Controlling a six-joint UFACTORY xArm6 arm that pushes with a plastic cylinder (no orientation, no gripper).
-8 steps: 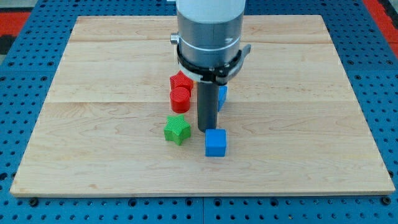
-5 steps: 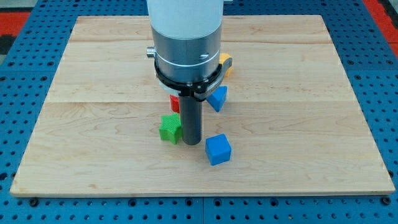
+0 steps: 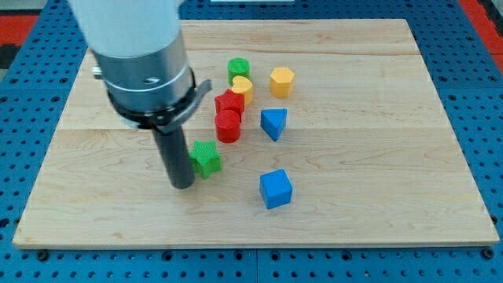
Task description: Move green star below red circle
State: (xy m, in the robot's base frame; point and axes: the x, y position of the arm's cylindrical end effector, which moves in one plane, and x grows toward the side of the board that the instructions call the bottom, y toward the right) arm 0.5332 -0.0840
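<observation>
At the near left, my tip [image 3: 182, 185] sat beside the green star [image 3: 206, 157], with no jaws to open or close. That star lay near-left of the red circle [image 3: 228, 126]; an overlong rightward push risked carrying it past, toward the blue cube [image 3: 276, 189].

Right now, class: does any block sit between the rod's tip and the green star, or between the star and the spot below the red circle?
No. My tip sits just left of the green star; the board below the red circle holds no block.
</observation>
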